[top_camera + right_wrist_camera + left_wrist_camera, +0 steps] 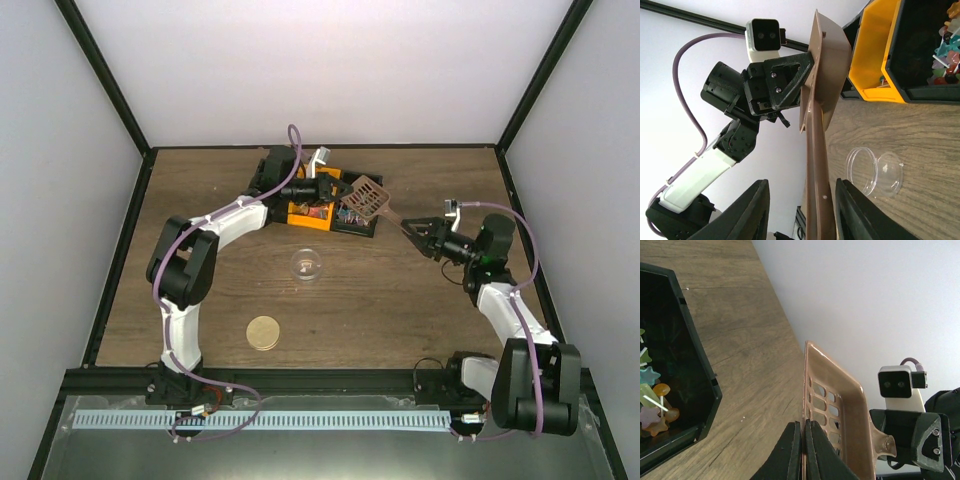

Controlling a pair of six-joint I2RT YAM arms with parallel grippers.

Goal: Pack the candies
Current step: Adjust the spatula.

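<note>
Slotted scoop (368, 196): pinched by closed left gripper (345, 190), handle between right gripper's (412, 231) parted fingers, for handover above candies (347, 213).

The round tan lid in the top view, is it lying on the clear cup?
No, the round tan lid lies alone on the table, apart from the clear cup.

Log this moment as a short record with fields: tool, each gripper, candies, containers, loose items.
tool: brown slotted plastic scoop, held above the bins
left gripper: shut on the scoop's edge
right gripper: open around the scoop's handle
candies: mixed colours, in the black bin
containers: orange bin beside black bin
loose items: clear round cup, round tan disc on wooden table
</note>
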